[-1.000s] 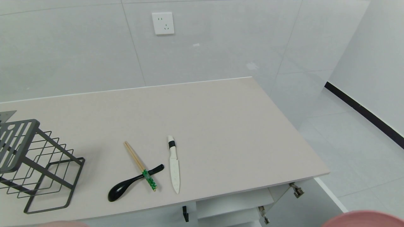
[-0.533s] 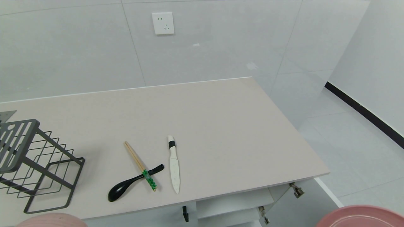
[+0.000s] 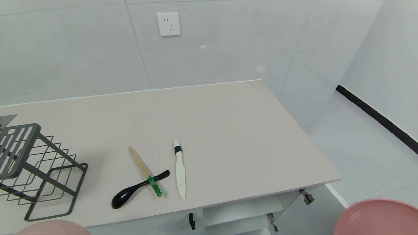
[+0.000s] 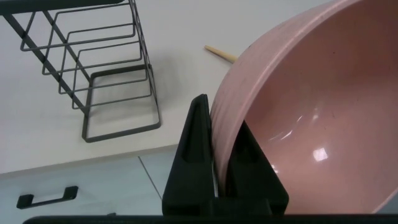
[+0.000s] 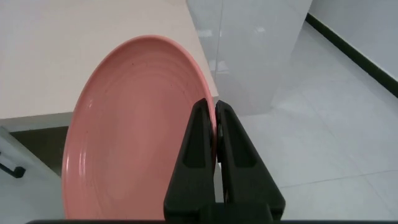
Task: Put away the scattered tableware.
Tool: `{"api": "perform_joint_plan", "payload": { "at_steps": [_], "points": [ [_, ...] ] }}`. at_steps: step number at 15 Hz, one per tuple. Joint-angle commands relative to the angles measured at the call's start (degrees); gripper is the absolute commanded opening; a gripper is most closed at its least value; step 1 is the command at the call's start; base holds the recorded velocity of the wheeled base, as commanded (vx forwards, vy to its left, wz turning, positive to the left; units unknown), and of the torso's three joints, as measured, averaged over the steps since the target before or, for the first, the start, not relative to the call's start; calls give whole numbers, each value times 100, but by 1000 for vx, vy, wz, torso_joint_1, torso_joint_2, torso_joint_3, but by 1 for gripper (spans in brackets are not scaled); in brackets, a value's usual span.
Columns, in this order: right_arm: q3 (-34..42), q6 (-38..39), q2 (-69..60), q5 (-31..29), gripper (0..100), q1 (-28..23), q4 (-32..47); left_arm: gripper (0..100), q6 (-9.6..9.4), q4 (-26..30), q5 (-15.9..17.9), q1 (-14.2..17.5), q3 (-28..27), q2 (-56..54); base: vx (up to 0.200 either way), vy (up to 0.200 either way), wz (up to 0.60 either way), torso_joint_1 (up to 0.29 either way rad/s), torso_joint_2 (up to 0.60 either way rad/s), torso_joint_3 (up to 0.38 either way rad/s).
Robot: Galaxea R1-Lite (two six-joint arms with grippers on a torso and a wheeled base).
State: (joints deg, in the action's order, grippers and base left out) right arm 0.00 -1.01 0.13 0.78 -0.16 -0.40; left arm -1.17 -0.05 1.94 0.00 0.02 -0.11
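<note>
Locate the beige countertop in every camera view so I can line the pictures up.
Head view: the countertop spans the middle, from the wall to the near edge.
Left wrist view: the countertop lies under the wire rack, behind the pink bowl.
Right wrist view: the countertop is the pale surface behind the pink plate.
Shared landmark: the countertop's front edge.

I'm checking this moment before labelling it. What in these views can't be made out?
Head view: pink bowl and pink plate, cut by the bottom edge; wire rack, cut by the left edge.
Left wrist view: chopsticks, all but one end hidden behind the pink bowl held in the left gripper.
Right wrist view: part of the pink plate's rim, behind the right gripper.
</note>
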Motion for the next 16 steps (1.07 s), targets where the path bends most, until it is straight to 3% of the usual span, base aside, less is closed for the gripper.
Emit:
{"api": "perform_joint_plan", "payload": {
  "at_steps": [1,7,13,16],
  "points": [
    [0,84,-5,10,0,-2,14,0,-6,-4,0,0,-2,11,0,0,0,0,0,0],
    [0,110,-5,10,0,16,23,0,3,-4,-9,0,-2,11,-200,0,0,5,2,3],
    [0,92,-5,-34,0,16,31,0,12,-4,-9,0,-2,11,0,167,0,-2,0,0],
    [0,92,-5,-34,0,16,31,0,12,-4,-9,0,-2,11,0,0,0,0,0,0]
  ]
}}
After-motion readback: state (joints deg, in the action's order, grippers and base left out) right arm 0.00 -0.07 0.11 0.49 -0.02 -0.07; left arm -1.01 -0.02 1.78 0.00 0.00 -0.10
